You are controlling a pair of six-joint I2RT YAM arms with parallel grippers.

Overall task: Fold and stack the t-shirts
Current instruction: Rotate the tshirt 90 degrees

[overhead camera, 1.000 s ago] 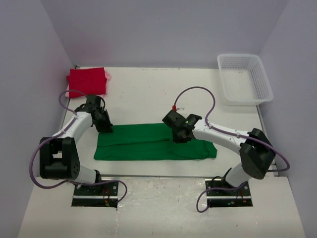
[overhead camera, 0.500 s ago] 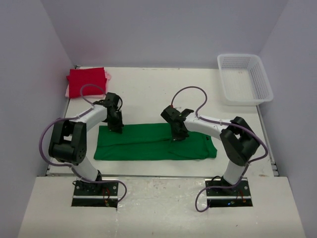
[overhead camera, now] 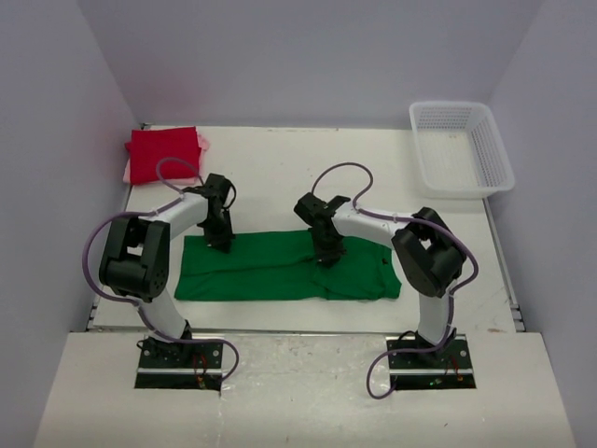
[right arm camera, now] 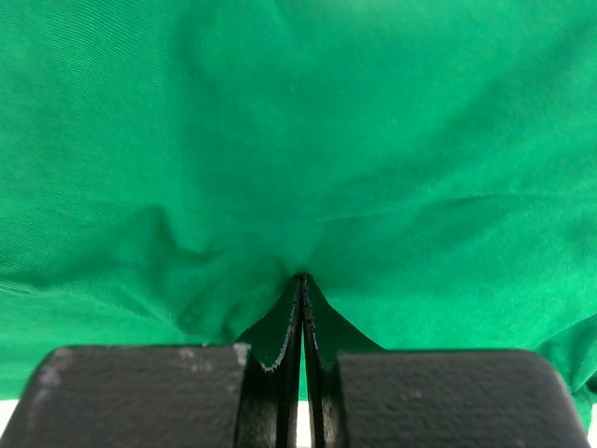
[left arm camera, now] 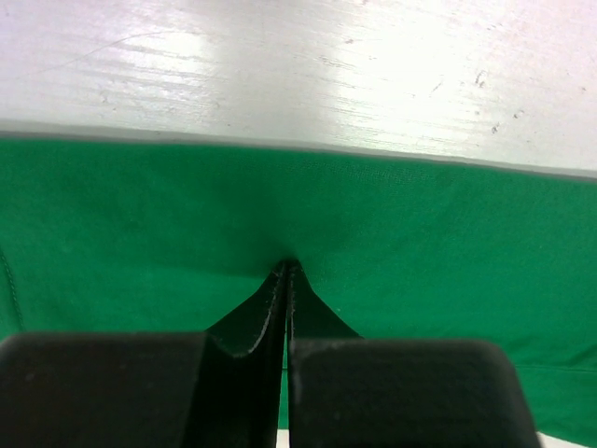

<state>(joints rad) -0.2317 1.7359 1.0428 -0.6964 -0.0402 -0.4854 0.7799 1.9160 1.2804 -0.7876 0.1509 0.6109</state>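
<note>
The green t-shirt (overhead camera: 280,273) lies as a long flat band. The left gripper (overhead camera: 222,243) is pressed down on it close to the far edge near the left end, the right gripper (overhead camera: 326,256) near its middle. Beyond its left end lies the folded red t-shirt (overhead camera: 163,154), seemingly atop the pink t-shirt (overhead camera: 204,142)

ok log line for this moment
left gripper: shut, pressing on green t-shirt near far edge | right gripper: shut, pressing on green t-shirt | red t-shirt: folded, far-left corner

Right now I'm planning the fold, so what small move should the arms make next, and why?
Probably keep both pressed down and slide the cloth slightly. The left gripper and right gripper look shut and pressed down on the green t-shirt, which lies flat; an even slide would straighten it for folding.
</note>
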